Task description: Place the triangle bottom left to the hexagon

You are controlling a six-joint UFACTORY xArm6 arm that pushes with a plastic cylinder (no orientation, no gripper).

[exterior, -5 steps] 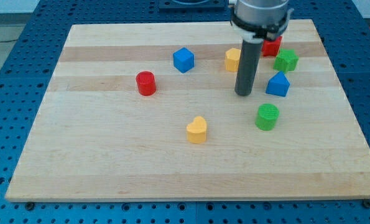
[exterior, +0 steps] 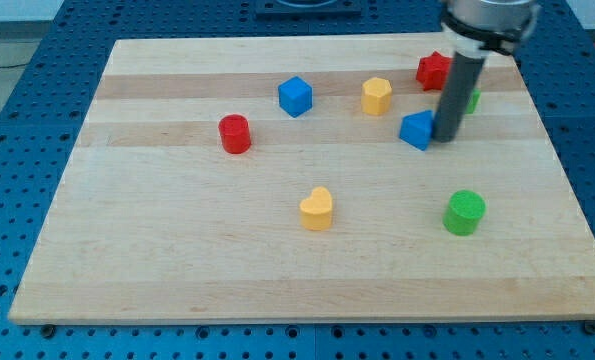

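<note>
With no hand to open or clench, my tip [exterior: 445, 138] is pressing the right side of the blue triangle [exterior: 416, 129], the rod standing upright, below-right of the yellow hexagon [exterior: 377, 95].

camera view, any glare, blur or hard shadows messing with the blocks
Camera view: even, soft light, no glare on the wooden board; blocks sit sharp with only faint shadows, like the yellow heart block. My tip touches the blue triangle block; the rod hides most of a green block.
</note>
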